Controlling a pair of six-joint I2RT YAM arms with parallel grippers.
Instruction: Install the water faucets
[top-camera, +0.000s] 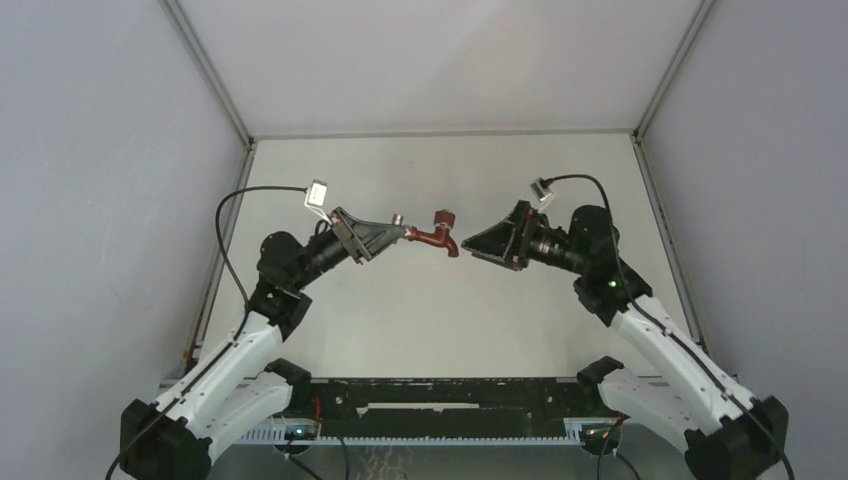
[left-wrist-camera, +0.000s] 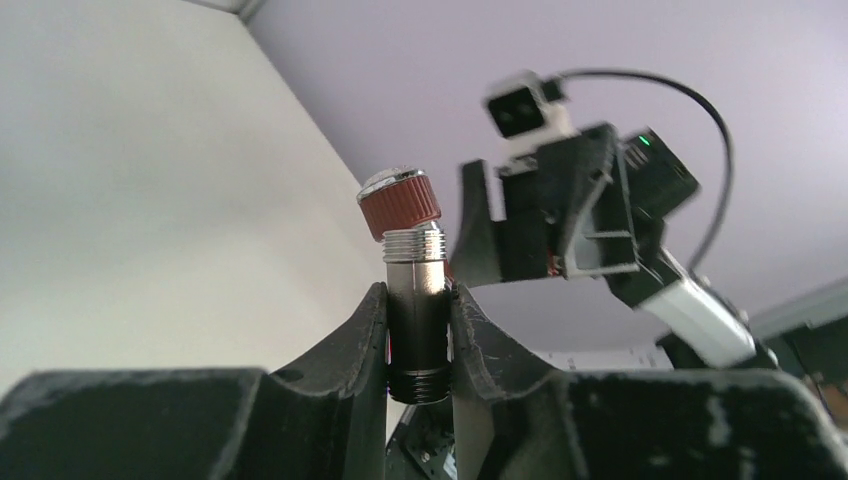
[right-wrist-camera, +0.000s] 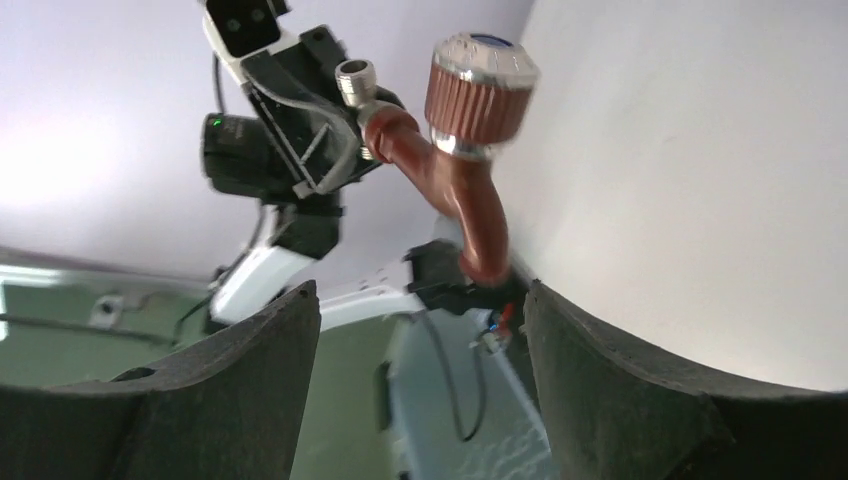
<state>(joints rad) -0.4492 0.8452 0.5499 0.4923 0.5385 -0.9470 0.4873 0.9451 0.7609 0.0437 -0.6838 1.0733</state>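
Above a bare pale counter (top-camera: 440, 330), two robot arms meet in mid-air over a small tap. The left arm (top-camera: 300, 258) reaches in from one side, the right arm (top-camera: 598, 262) from the other, and neither is touching the surface.

The left hand (top-camera: 402, 234) is clenched on the faucet (top-camera: 438, 237) and holds it well clear of the counter, between the two hands. The right hand (top-camera: 472, 249) is released. Its jaws stand wide apart just beside the reddish-brown spout (right-wrist-camera: 483, 225), which sits in the gap ahead of them with no contact showing.

The left wrist view shows the fingers (left-wrist-camera: 365, 340) pinching the silvery threaded fitting (left-wrist-camera: 417, 290) at the pipe end. The ribbed knob (right-wrist-camera: 480, 85), capped in bright metal, stands free above the grip.

The piece looks light and rigid, with no give under the pads. Its glossy body and plated metal are probably slick, so a firm, square pinch is called for. The straight pipe or the spout looks the safest place to grasp. The knob may turn under pressure and would make a poor hold. The threads want aligning before any twist, since a tilted start could cross them.
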